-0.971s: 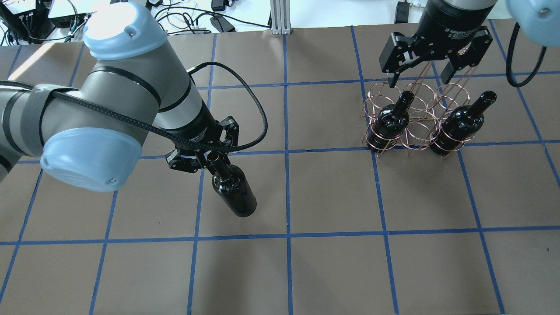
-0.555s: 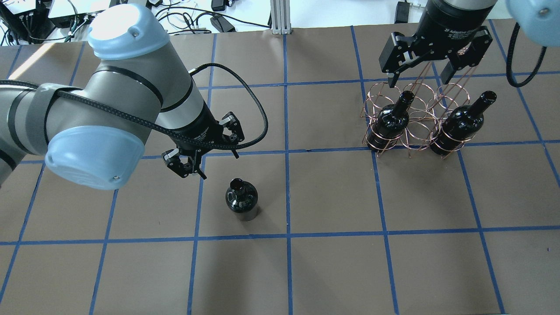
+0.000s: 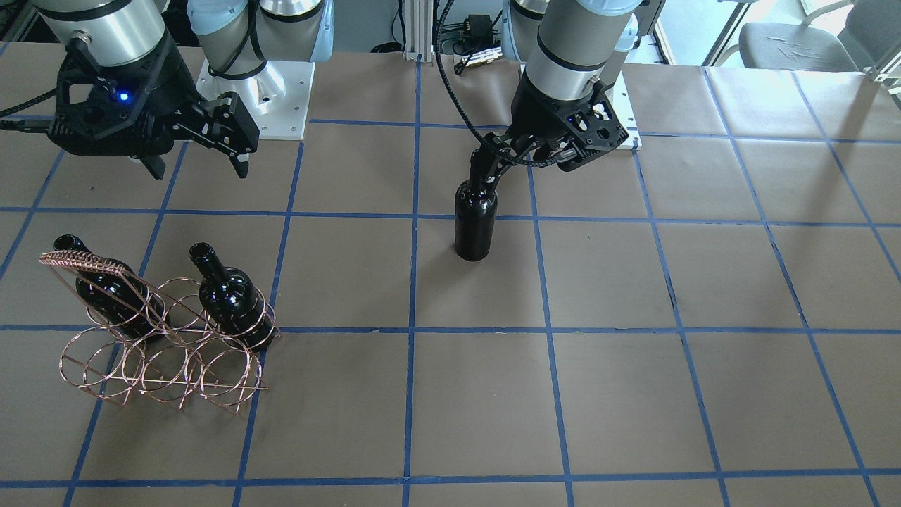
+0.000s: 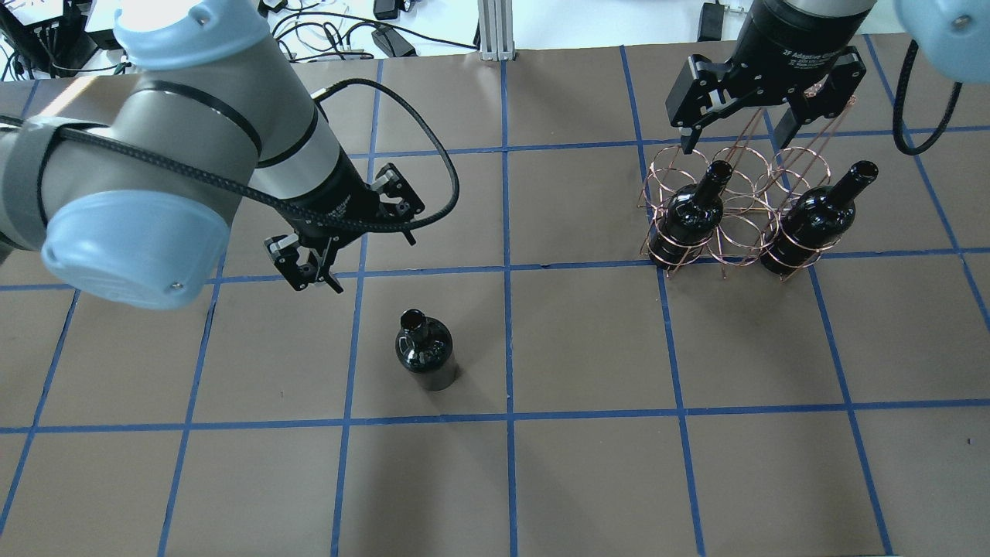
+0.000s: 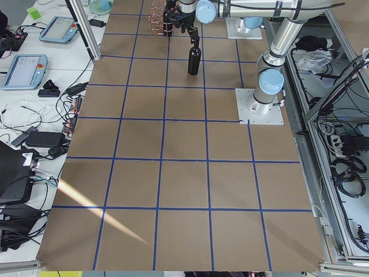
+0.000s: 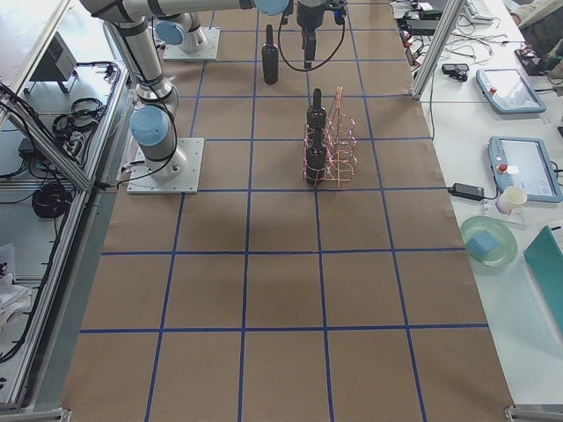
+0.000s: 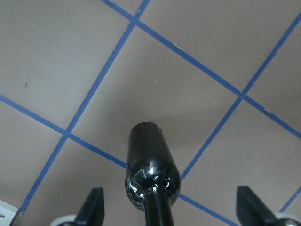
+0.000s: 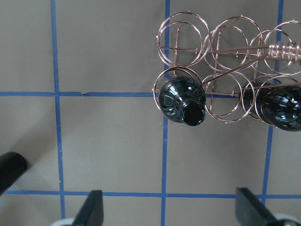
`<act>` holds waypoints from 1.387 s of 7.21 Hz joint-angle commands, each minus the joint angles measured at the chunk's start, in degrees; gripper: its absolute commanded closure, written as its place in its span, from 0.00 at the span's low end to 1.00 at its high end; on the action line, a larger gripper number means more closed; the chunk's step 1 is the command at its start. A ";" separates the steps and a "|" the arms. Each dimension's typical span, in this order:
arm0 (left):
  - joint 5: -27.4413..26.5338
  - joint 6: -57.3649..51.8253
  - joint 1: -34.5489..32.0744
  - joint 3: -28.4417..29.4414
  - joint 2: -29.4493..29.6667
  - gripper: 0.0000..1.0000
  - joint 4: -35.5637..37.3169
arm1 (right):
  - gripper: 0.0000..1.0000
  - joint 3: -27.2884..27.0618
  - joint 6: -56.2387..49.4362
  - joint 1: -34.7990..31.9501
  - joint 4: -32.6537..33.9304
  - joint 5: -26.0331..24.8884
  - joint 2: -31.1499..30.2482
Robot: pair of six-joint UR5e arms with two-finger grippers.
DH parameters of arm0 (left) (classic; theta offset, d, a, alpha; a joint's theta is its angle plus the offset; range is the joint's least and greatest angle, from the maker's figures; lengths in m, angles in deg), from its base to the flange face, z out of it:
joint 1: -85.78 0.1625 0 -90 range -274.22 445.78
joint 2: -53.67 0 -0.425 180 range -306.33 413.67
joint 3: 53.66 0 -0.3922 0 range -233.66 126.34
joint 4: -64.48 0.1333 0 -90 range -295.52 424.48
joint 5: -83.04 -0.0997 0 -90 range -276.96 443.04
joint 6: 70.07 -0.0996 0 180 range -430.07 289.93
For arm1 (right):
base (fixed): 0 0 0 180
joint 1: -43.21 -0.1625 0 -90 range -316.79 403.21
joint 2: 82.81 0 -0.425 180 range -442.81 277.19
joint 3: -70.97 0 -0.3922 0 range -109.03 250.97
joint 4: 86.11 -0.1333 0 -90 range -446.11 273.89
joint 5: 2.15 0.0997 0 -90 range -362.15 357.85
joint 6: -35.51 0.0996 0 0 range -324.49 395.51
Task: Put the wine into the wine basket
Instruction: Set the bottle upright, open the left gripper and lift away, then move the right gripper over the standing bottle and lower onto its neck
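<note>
The third wine bottle (image 4: 424,350) stands upright and free on the brown table, also in the front view (image 3: 475,225) and the left wrist view (image 7: 150,160). My left gripper (image 4: 375,265) is open, up and back-left of its neck; in the wrist view the neck rises between the spread fingers (image 7: 91,207). The copper wine basket (image 4: 735,209) stands at the right and shows in the front view too (image 3: 162,352). Two bottles (image 4: 692,213) (image 4: 816,216) lean in its end rings; the middle rings are empty. My right gripper (image 4: 733,143) is open above the basket's back edge.
Blue tape lines grid the table. An aluminium post (image 4: 495,31) and cables lie beyond the far edge. The arm bases (image 3: 257,91) stand on white plates at the robot's side. The basket's slanted handle bar (image 3: 84,264) rises over one bottle.
The left gripper held the tilted bottle by the neck, then opened; the bottle now stands upright alone and the gripper has drawn back to the left. The right gripper barely moved.
</note>
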 commanded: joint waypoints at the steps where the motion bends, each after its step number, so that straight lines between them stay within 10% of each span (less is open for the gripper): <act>1: -0.27 -7.26 3.48 7.98 -0.05 0.00 -9.51 | 0.00 0.00 -0.79 0.59 1.73 -0.39 1.31; 5: -5.47 -32.45 7.71 10.66 -0.57 0.00 -13.51 | 0.00 0.17 3.75 -0.45 2.01 -1.02 0.97; 10: -6.16 -42.22 7.10 10.31 0.57 0.00 -6.15 | 0.00 0.88 26.17 -20.72 3.93 -0.94 1.85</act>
